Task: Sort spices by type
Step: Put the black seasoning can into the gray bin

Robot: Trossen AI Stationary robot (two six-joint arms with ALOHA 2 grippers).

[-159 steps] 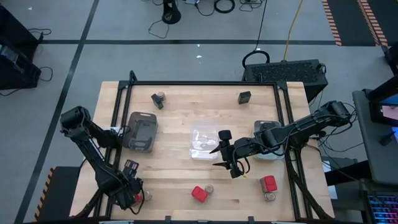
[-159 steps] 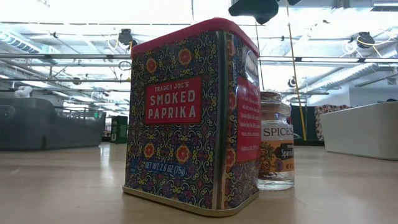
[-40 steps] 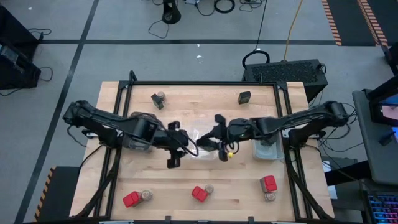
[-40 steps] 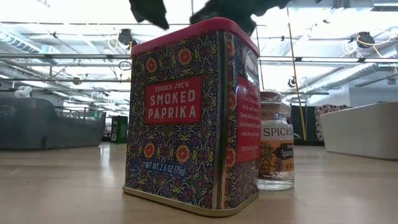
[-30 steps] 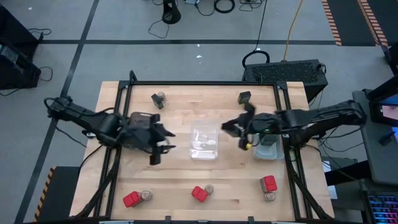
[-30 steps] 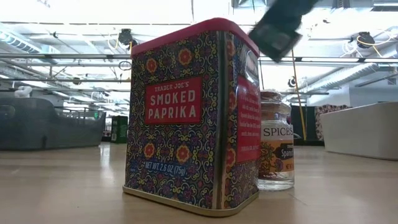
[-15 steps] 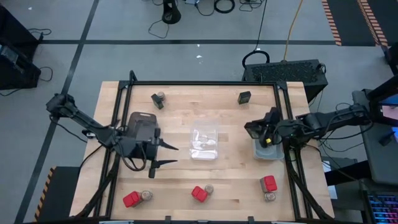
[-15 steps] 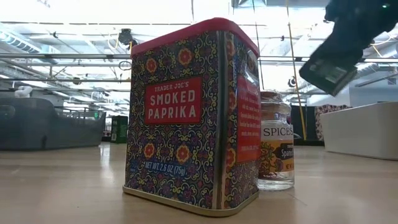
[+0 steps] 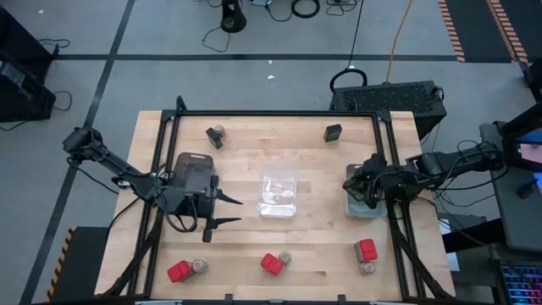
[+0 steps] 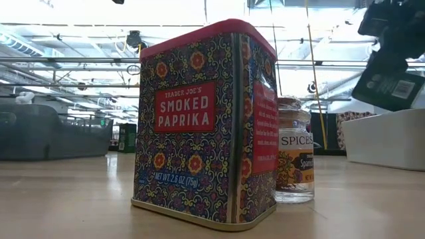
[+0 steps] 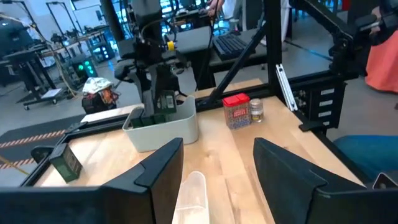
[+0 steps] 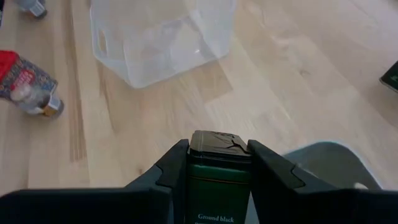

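Black spice box (image 12: 219, 177) pinched between the fingers of the right gripper (image 9: 359, 182), over the pale tray (image 9: 366, 208) at the tabletop's right edge. Left gripper (image 9: 222, 212) spread and holding nothing, beside the grey tray (image 9: 194, 169) near the left edge, well apart from every spice. Red tins with jars along the near edge, e.g. red tin (image 10: 202, 123) touching round jar (image 10: 295, 159); clear tray (image 9: 279, 195) mid-table.

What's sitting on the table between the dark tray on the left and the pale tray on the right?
In the high view, only the clear tray lies between the dark tray and the pale tray; the rest is bare wood.
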